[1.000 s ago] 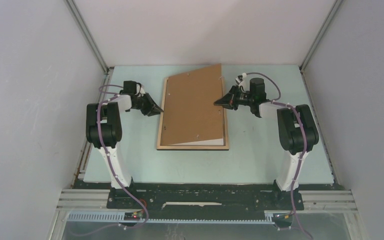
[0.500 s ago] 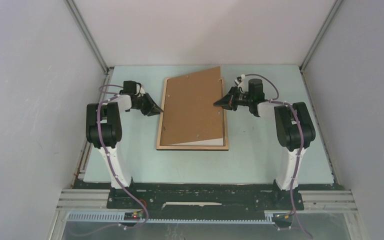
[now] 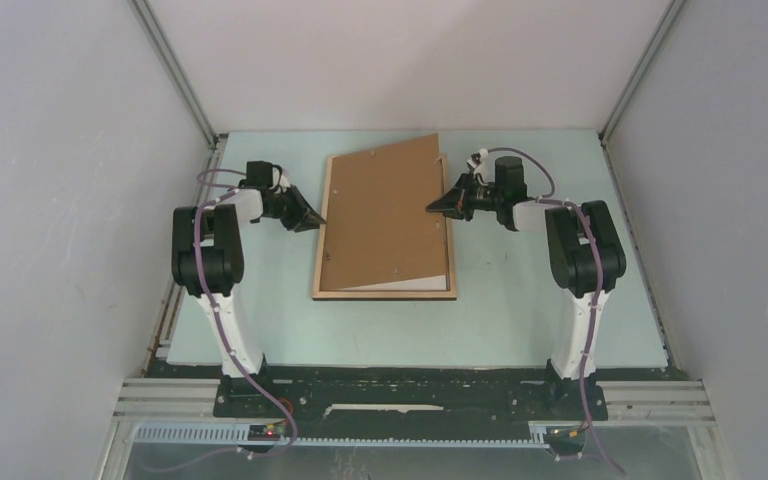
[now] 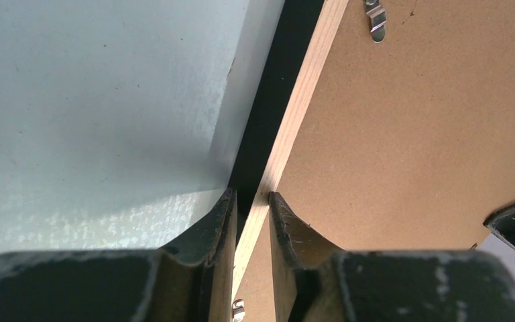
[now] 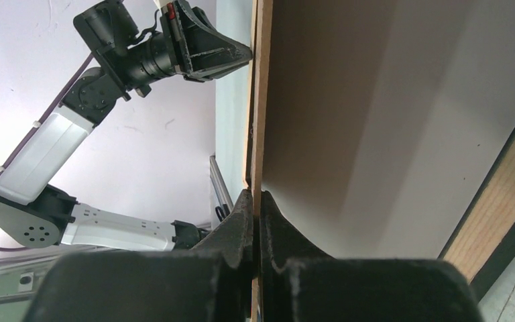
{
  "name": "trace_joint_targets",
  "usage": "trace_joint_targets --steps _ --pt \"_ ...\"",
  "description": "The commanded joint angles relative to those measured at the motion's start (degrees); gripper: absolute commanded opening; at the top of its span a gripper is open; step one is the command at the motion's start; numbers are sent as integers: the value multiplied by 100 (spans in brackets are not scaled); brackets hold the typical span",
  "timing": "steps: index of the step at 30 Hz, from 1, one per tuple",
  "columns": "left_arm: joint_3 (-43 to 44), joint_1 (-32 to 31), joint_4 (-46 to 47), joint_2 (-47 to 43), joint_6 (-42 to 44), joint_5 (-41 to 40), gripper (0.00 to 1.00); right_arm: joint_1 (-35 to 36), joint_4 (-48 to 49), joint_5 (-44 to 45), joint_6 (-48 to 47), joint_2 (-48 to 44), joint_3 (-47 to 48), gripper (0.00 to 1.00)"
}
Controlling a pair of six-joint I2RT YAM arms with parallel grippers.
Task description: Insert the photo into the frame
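Note:
The frame (image 3: 322,245) lies back up on the table, its light wood rim showing. The brown backing board (image 3: 385,215) rests over it, skewed, with its right edge raised. My right gripper (image 3: 432,207) is shut on that raised edge, which shows in the right wrist view (image 5: 257,198). A pale sheet (image 3: 407,284) lies in the frame under the board and also shows in the right wrist view (image 5: 389,121); no printed side shows, so I cannot confirm it is the photo. My left gripper (image 3: 317,218) is shut on the frame's left rim (image 4: 295,114), one finger on each side of it.
Pale green tabletop (image 3: 520,300) surrounds the frame, with grey walls on three sides. Small metal clips (image 4: 375,17) sit on the board near the rim. The left arm (image 5: 141,57) shows beyond the board in the right wrist view.
The right gripper has shifted slightly left and down with the board's edge, so the board's far right corner sits a little lower and nearer the frame. The left arm has not moved.

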Motion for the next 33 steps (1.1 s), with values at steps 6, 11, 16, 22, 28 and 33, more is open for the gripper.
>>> trace_joint_targets --steps 6,11,16,22,28,33 --pt "212 -97 -207 102 114 -21 24 195 -248 12 -431 -18 302 0" --pt "203 -95 -178 118 86 22 24 222 91 -257 87 37 227 0" --pt "188 -95 -143 128 50 87 23 201 603 -428 716 -7 36 0" --pt "164 -99 -117 125 25 99 22 176 287 -241 550 -215 -125 0" --pt "151 -99 -117 110 23 100 21 187 205 -98 447 -218 -229 0" --pt "150 -97 -108 109 8 103 21 161 145 -15 375 -317 -336 0"
